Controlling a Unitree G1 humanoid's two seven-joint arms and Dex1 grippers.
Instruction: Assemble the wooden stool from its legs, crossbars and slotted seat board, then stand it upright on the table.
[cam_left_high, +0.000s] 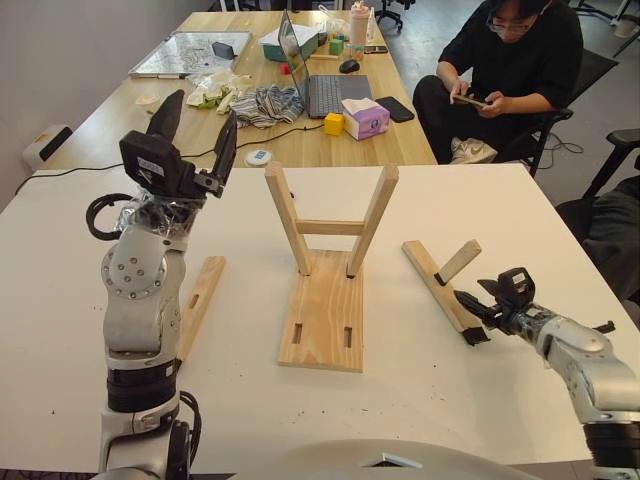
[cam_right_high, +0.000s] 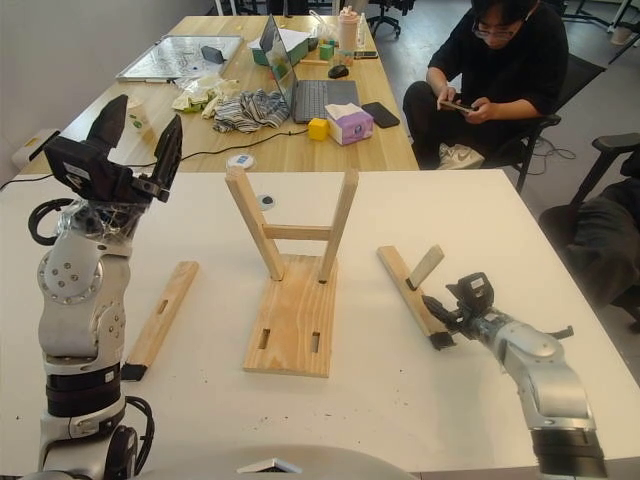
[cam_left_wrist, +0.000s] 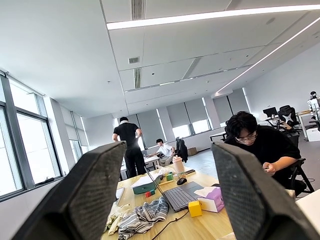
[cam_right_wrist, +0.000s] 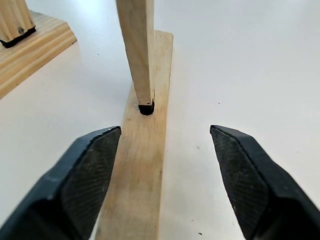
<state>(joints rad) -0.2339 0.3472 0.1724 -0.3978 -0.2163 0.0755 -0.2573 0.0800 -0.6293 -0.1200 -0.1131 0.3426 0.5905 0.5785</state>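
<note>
The slotted seat board (cam_left_high: 322, 325) is laid flat on the bench (cam_left_high: 480, 205) — two legs (cam_left_high: 288, 215), joined by a crossbar (cam_left_high: 330, 227), are stood in its far slots. A third leg (cam_left_high: 429, 275) is bracketed at its near end by the spread right pincer (cam_left_high: 468, 318); the left pincer (cam_left_high: 203, 108) is held aloft, spread, empty.

4 legs (cam_left_high: 288, 218), 2 xbars (cam_left_high: 330, 227), 1 seat bd (cam_left_high: 322, 330).

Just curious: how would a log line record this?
left pincer open, raised | right pincer open at right plank | two legs in seat | left plank loose
</note>
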